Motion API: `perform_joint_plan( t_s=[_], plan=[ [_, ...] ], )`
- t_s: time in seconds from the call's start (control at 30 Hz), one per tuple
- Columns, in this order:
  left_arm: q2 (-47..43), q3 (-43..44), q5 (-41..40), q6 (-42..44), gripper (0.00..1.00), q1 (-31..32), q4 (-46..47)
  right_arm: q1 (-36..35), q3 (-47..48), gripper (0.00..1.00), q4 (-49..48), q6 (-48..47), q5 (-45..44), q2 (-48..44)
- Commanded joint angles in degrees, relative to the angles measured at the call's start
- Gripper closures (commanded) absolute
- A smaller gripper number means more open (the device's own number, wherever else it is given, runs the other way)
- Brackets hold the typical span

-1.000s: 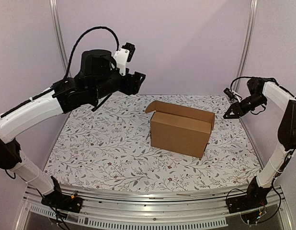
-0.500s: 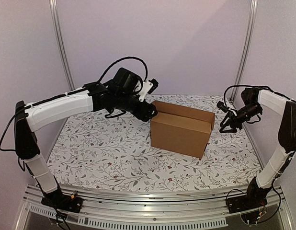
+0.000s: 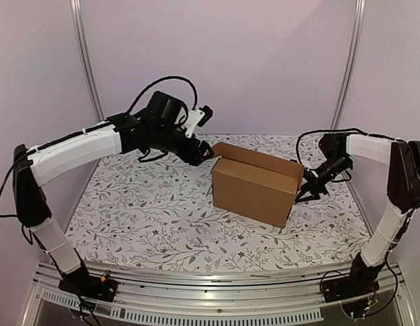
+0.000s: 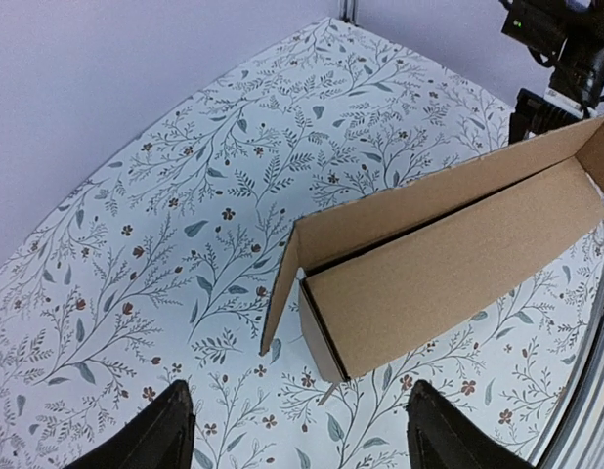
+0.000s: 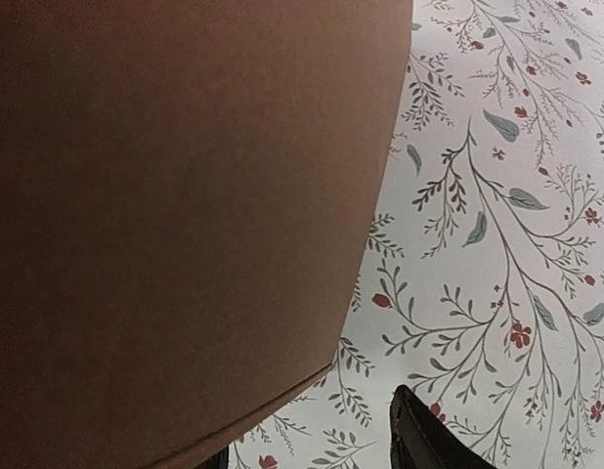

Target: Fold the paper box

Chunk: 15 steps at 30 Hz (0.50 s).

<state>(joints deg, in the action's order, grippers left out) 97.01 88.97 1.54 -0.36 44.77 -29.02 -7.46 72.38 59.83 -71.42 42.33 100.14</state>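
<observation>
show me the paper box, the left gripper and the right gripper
paper box (image 3: 254,191), top external view, middle of its front wall
left gripper (image 4: 298,391), left wrist view, midway between its open fingertips
right gripper (image 3: 309,194), top external view, midway between its fingertips

A robotics lab cell. The left arm (image 3: 74,149) and right arm (image 3: 402,178) are bolted to an aluminium rail (image 3: 217,280), between metal posts (image 3: 84,61) and plain walls (image 3: 264,61).

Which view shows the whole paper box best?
Top external: the paper box is entirely in frame. The left wrist view shows it larger, but cut at the edge; the right wrist view shows only one wall.
</observation>
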Motion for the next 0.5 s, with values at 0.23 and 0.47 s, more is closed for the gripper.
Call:
perform_joint_plan(
  t_s=[0.23,0.47],
  plan=[
    [3.8,4.0,7.3,9.6,0.32,-4.5,-0.9,-1.4,-7.4,0.47,1.3,0.5,3.2,-4.2],
    [11.9,14.0,14.7,13.6,0.36,-7.3,-6.7,-1.4,-6.5,0.47,1.7,3.0,3.2,-5.7]
  ],
)
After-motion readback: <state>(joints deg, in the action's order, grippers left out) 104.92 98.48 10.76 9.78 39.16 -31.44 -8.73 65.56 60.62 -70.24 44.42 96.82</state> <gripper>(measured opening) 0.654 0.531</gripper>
